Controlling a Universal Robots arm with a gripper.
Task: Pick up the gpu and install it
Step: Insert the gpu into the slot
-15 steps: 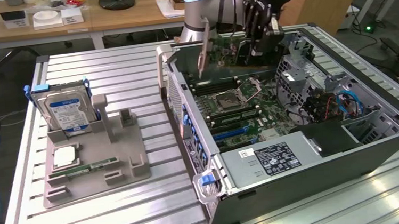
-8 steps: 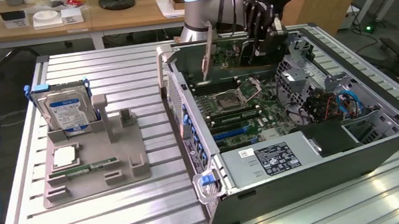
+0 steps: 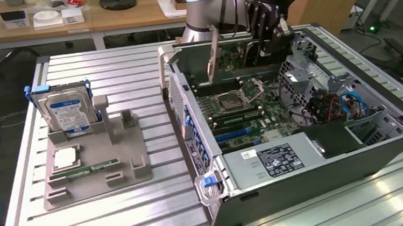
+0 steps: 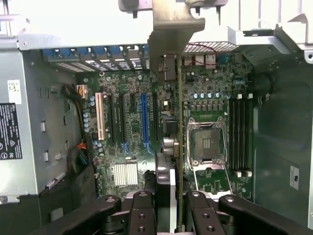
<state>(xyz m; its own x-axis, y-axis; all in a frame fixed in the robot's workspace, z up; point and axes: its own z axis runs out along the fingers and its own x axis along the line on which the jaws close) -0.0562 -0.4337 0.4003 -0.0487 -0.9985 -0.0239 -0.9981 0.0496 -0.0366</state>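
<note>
The gpu (image 3: 240, 53) is a thin green-dark card with a pale metal end bracket (image 3: 214, 58). It hangs upright above the far part of the open computer case (image 3: 377, 148), and my gripper (image 3: 268, 40) is shut on its top edge. In the wrist view the gpu (image 4: 179, 142) appears edge-on between my black fingers (image 4: 142, 213), with its bracket (image 4: 171, 29) toward the case's rear slot wall. It hovers over the motherboard (image 4: 127, 147), between the blue expansion slot (image 4: 144, 122) and the CPU socket (image 4: 205, 144), apart from the board.
A grey holder tray (image 3: 93, 154) at the exterior view's left carries a hard drive (image 3: 68, 110) with a blue-white label, a processor chip (image 3: 67, 156) and a memory stick (image 3: 91, 169). The power supply (image 3: 270, 159) fills the case's near end. Cables (image 3: 330, 105) lie beside the drive bays.
</note>
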